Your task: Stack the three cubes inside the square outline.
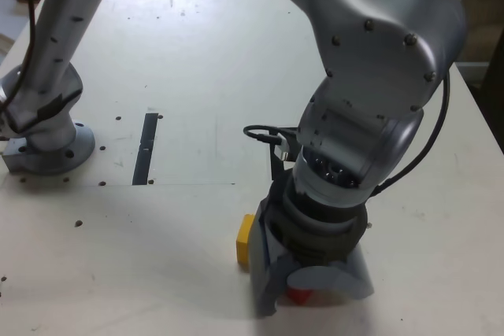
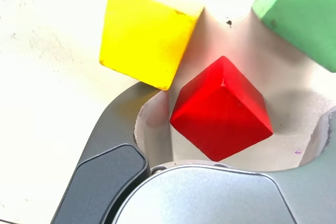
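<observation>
My gripper (image 1: 299, 285) is down at the table's front edge, its jaws open around the red cube (image 2: 220, 109), which sits cornerwise between them. Only a sliver of the red cube (image 1: 298, 295) shows under the gripper in the exterior view. The yellow cube (image 2: 144, 35) lies just outside one jaw, close to the red one. In the exterior view, the yellow cube (image 1: 245, 239) is on the gripper's left. The green cube (image 2: 304, 11) is at the wrist picture's edge, a little apart from the red one, and hidden in the exterior view. The square outline is not in view.
A narrow black strip (image 1: 146, 147) lies on the pale table (image 1: 197, 53) left of centre in the exterior view. The arm's base (image 1: 47, 143) stands at the far left. A black cable (image 1: 264, 133) loops beside the wrist.
</observation>
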Controlling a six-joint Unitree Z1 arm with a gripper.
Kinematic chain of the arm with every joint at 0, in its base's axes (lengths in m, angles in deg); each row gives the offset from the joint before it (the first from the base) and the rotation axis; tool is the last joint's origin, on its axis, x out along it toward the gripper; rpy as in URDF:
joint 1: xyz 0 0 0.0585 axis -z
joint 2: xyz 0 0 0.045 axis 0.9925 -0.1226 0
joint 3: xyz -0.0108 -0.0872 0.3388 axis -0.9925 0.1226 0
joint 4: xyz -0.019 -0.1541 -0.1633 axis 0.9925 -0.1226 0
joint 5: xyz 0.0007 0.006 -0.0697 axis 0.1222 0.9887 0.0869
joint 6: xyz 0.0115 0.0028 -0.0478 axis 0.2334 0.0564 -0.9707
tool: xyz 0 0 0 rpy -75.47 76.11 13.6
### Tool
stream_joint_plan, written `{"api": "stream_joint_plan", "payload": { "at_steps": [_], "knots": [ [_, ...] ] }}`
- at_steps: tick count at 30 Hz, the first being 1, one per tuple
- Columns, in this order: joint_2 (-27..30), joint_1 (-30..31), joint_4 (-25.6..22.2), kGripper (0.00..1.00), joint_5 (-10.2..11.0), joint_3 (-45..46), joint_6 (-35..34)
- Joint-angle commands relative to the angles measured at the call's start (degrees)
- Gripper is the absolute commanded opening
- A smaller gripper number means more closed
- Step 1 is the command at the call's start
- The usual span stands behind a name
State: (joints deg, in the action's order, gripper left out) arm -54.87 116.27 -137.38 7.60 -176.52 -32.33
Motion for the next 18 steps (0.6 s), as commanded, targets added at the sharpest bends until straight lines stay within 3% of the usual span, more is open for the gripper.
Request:
{"api": "stream_joint_plan", "payload": {
  "at_steps": [1,18],
  "knots": [
    [-0.31,-0.16,0.10,0.88,0.00,0.02,0.29],
    [0.01,-0.18,0.26,0.60,-0.80,0.64,0.77]
  ]
}}
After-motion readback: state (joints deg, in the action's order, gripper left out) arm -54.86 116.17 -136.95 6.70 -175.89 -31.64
